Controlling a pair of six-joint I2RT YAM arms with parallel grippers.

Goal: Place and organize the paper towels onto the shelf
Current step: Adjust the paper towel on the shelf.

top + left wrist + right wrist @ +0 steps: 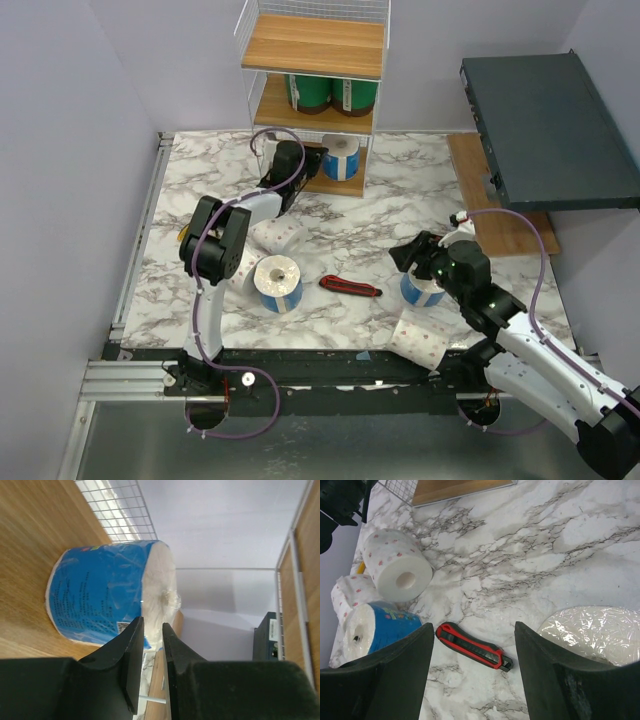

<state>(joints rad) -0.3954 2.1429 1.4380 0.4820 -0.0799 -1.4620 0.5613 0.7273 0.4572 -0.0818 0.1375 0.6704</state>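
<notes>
The shelf (313, 45) stands at the back. Two green-wrapped rolls (310, 92) sit on its middle tier and a blue-wrapped roll (342, 156) stands on the bottom tier. My left gripper (312, 160) is just left of that roll. In the left wrist view its jaws (153, 625) are all but shut with nothing between them, tips at the roll's (105, 595) edge. My right gripper (415, 255) is open and empty (474, 630) above the table, beside another blue roll (420, 290). Dotted white rolls (280, 235) (420, 340) and a blue roll (277, 283) lie on the table.
A red-and-black utility knife (350, 287) lies mid-table, below my right gripper in its wrist view (472, 646). A dark slab (550, 130) sits at the right over a wooden board (500, 215). A yellow handle (185, 232) shows behind the left arm.
</notes>
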